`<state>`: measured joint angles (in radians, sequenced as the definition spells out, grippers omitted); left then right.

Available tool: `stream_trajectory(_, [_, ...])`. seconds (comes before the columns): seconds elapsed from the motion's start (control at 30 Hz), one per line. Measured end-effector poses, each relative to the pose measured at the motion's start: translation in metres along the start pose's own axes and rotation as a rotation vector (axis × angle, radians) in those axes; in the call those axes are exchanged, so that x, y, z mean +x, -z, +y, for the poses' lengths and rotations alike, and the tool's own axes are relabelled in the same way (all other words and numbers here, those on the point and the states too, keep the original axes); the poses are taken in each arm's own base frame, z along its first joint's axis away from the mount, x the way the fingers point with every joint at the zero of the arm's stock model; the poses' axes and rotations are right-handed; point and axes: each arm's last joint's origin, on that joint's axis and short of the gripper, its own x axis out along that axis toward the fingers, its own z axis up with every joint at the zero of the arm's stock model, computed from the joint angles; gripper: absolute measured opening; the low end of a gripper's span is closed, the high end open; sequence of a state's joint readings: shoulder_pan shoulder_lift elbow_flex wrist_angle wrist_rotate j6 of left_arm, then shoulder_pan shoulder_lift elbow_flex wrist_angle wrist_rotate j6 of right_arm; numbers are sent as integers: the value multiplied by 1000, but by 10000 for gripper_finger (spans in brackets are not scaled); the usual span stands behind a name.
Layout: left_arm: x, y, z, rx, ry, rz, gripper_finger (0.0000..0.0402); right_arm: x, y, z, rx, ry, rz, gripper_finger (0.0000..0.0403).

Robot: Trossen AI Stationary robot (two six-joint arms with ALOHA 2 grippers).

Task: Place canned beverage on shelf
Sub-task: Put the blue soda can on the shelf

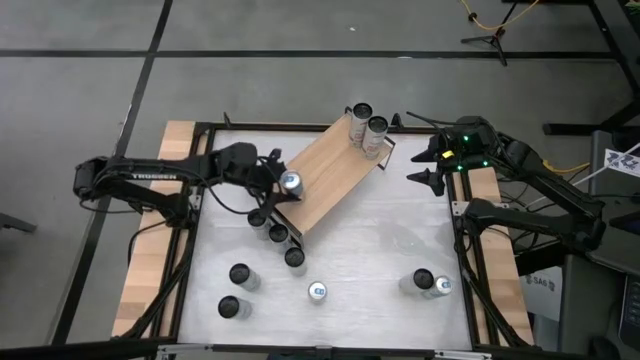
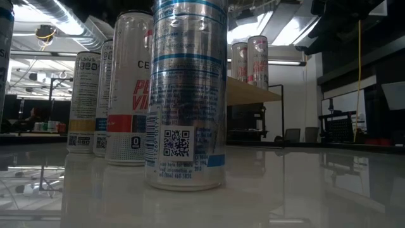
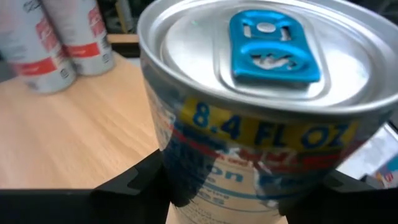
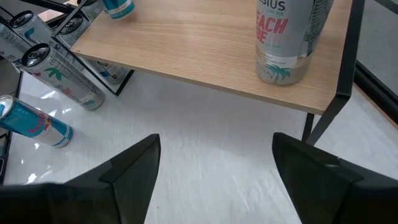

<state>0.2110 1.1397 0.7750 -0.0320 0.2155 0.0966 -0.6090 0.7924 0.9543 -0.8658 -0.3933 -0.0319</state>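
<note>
The shelf (image 1: 335, 170) stands slantwise on the white table, its light wooden board running from centre-left to far right. Two cans (image 1: 368, 124) stand upright on its far right end. My left gripper (image 1: 281, 187) is at the shelf's near left end, shut on a silver canned beverage with a blue tab (image 1: 291, 182). The can fills the left wrist view, top up, over the board (image 3: 81, 137). My right gripper (image 1: 428, 165) hovers open off the shelf's right end, looking down at the board (image 4: 205, 50) with nothing between its fingers. My left gripper pinches the can's side wall (image 3: 249, 168) between its two fingers (image 3: 140, 183), below the rim. The fingers reach in from the table's left, slanting slightly down. The can is upright over the shelf's left end; whether its base rests on the board, I cannot tell.
Three dark-topped cans (image 1: 277, 232) stand in a row just off the shelf's near left corner. More cans stand nearer the front edge (image 1: 240, 275), (image 1: 318, 291), and two stand at front right (image 1: 433, 284). In the low view one can (image 2: 188, 95) stands close up.
</note>
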Motion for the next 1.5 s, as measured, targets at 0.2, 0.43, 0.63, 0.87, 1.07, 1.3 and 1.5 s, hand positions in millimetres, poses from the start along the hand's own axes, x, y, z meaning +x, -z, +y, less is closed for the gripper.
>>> stream_trajectory(0.2, [-3,1,10,128,54,-13,218,0,0,0,0,0,0,305])
stream_trajectory(0.43, [-6,8,17,167,148,22,218,0,0,0,0,0,0,305])
stream_trajectory(0.63, [-9,12,19,134,257,22,218,0,0,0,0,0,0,305])
stream_trajectory(0.87, [-11,12,24,125,224,28,219,0,0,0,0,0,0,305])
stream_trajectory(1.07, [-10,13,25,126,179,42,237,0,0,0,0,0,0,305])
stream_trajectory(1.3, [-10,13,26,124,140,52,255,0,0,0,0,0,0,305])
stream_trajectory(1.5, [-10,13,27,126,104,58,257,0,0,0,0,0,0,305])
